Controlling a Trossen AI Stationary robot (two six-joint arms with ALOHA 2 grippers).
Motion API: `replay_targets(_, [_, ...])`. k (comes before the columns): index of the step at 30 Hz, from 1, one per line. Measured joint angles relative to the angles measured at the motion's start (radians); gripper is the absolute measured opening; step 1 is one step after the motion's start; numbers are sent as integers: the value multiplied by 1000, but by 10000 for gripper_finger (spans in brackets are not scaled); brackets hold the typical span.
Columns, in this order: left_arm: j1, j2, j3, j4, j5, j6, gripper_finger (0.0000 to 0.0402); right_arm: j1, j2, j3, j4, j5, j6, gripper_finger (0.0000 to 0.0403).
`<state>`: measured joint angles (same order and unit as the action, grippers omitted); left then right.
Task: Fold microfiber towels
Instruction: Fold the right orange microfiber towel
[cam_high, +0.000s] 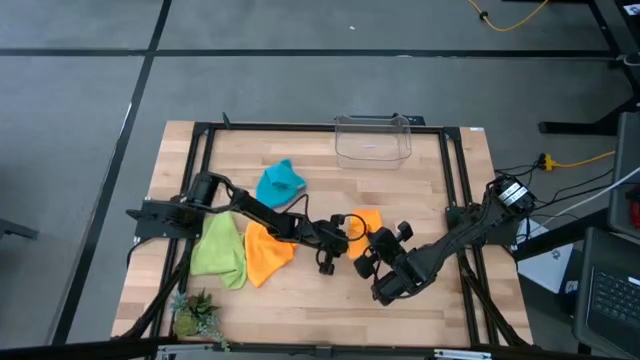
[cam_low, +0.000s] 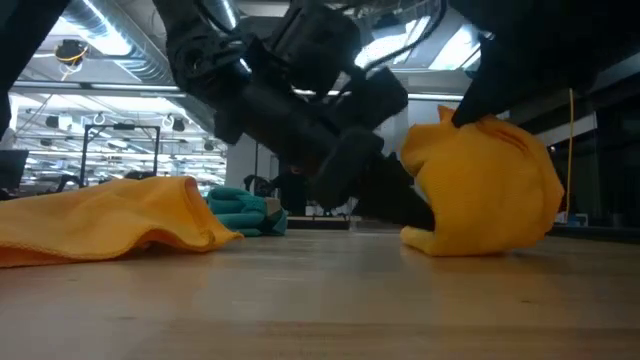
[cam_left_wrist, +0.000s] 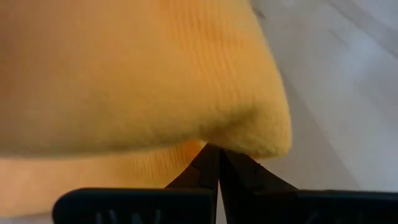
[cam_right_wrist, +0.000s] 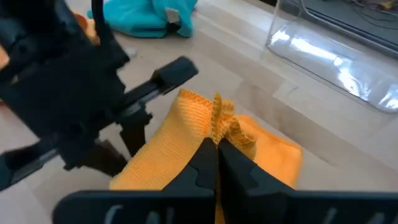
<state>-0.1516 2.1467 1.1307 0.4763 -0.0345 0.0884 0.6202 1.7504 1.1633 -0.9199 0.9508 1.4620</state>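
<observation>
Both arms meet over the middle of the wooden counter, working on one orange towel that sits bunched up there, lifted into a rounded hump in the low view. The left gripper has its fingers pressed together on a folded edge of this cloth, which fills most of the left wrist view. The right gripper has its fingers closed tight on a frayed corner of the same orange towel, pinching it up into a small peak. The second orange towel lies flat toward the counter's left side, touching the lime green towel just beside it. The turquoise towel sits crumpled farther back. A clear plastic bin stands at the far edge, and a small green plant at the near left corner.
</observation>
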Motion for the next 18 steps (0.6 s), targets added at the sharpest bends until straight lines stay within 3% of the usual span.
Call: replay_targets(18, [-2, 36, 1, 30, 0, -37, 5, -137, 0, -65, -59, -69, -1, 2])
